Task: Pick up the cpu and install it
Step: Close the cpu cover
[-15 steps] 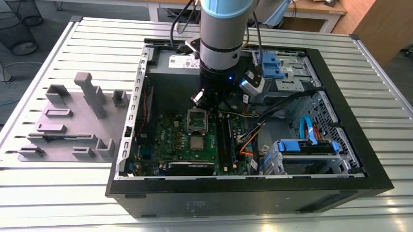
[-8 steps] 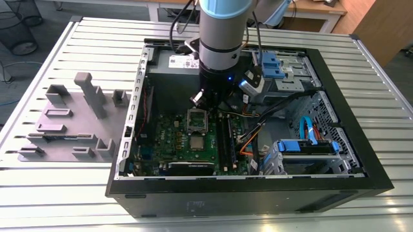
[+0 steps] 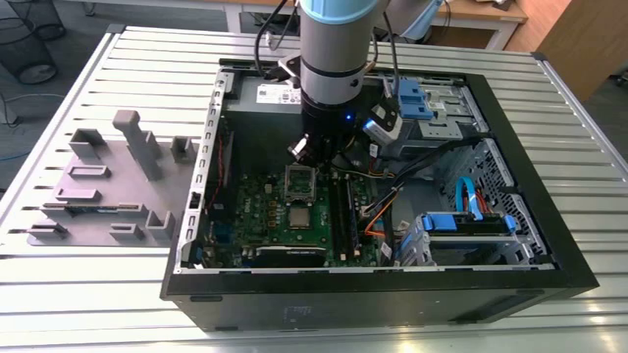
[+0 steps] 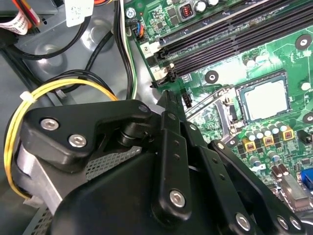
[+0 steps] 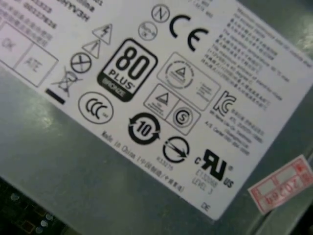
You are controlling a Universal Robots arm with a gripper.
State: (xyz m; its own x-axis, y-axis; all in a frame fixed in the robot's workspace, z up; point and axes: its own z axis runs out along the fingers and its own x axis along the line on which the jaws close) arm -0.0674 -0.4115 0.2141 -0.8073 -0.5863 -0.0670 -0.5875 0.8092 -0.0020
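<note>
The gripper (image 3: pixel 316 151), a black claw of bolted metal links on the grey and pale-blue arm, hangs inside the open computer case (image 3: pixel 549 220) over the far part of the green motherboard (image 3: pixel 255 213). It is shut; whether it touches anything cannot be told. The cpu (image 3: pixel 299 215) lies flat in its socket near the middle of the board, on the near side of the claw and apart from it. In the second wrist view the cpu (image 4: pixel 266 100) is a small square with a bright white top and a thin dark rim. The socket frame (image 3: pixel 299 179), thin bright metal, lies swung open between the claw and the chip. Long black memory slots (image 4: pixel 234 34) run beside the socket, and a glossy yellow cable (image 4: pixel 58 88) loops past the claw's body. The first wrist view shows a white printed label (image 5: pixel 146 98) on the brushed grey metal of the power supply. The case sits on a ribbed aluminium table (image 3: pixel 98 294). Matte grey fixture blocks (image 3: pixel 137 147), upright and boxy, stand at the exterior view's left.
</note>
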